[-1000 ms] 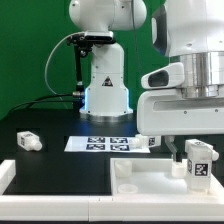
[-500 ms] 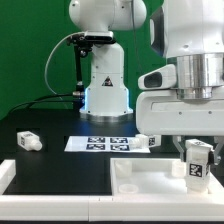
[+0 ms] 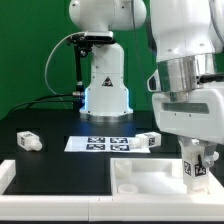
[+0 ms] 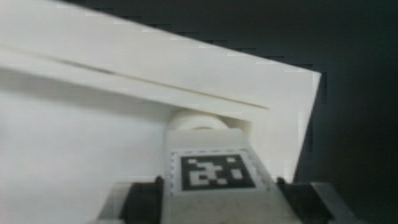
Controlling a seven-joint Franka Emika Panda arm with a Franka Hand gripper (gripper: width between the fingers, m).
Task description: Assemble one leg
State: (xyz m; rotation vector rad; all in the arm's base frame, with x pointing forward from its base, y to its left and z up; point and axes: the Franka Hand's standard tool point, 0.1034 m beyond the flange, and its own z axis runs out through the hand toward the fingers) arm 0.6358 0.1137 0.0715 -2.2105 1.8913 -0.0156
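Note:
My gripper (image 3: 197, 170) is shut on a leg (image 3: 196, 166), a small white peg with a black-and-white tag, held upright over the wide white square panel (image 3: 150, 180) at the exterior view's right front. In the wrist view the leg (image 4: 210, 165) sits between my two dark fingers (image 4: 128, 200), its rounded end pointing at the white panel (image 4: 107, 110). A second leg (image 3: 29, 142) lies on the black table at the exterior view's left. A third leg (image 3: 148, 140) lies next to the marker board.
The marker board (image 3: 105, 144) lies flat at the middle of the table. The robot's white base (image 3: 105, 80) stands behind it. A white raised rim (image 3: 8, 172) runs along the exterior view's left front.
My arm has turned and the gripper has closed on the leg.

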